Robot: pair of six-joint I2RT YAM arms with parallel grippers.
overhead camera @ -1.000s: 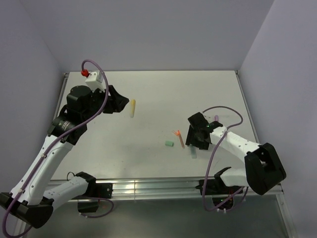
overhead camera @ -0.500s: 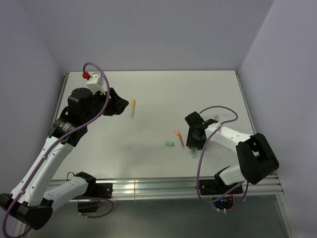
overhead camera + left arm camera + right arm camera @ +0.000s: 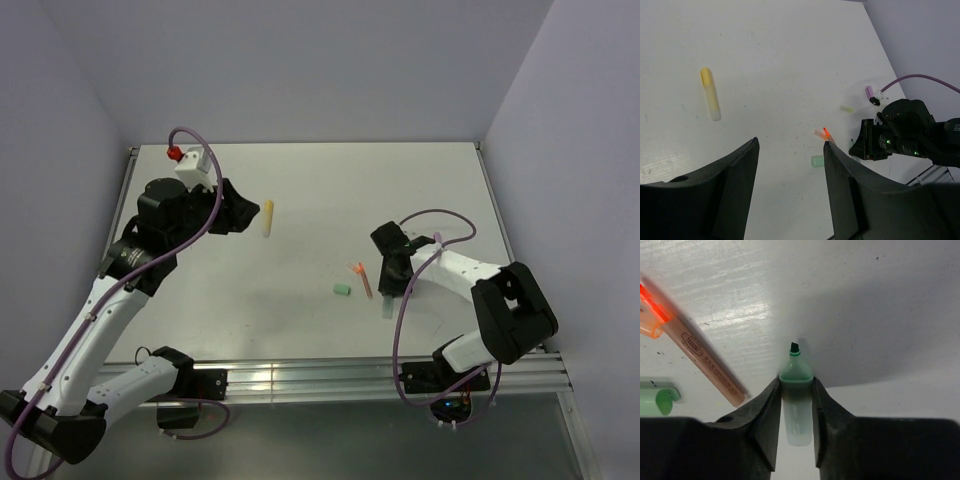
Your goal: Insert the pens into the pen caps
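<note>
In the right wrist view the mint-teal pen (image 3: 796, 415) lies on the table, dark tip pointing away, with my right gripper (image 3: 795, 381) shut on its barrel, both fingers pressed against its sides. The orange-red pen (image 3: 700, 357) lies just to its left, and a mint green pen cap (image 3: 660, 399) lies further left. From above, my right gripper (image 3: 392, 283) is down at the table beside the orange-red pen (image 3: 364, 279) and the mint cap (image 3: 342, 289). A yellow pen (image 3: 266, 218) lies at the back left. My left gripper (image 3: 790, 143) hangs open above the table, holding nothing.
A purple cap (image 3: 870, 93) and a pale cream cap (image 3: 846, 108) lie beyond the right gripper, near its purple cable (image 3: 440, 215). The table's metal front rail (image 3: 300, 378) runs along the near edge. Grey walls close in the back and both sides.
My right gripper's fingers have closed in onto the mint-teal pen, and its wrist has shifted slightly left. The left arm has barely moved.
</note>
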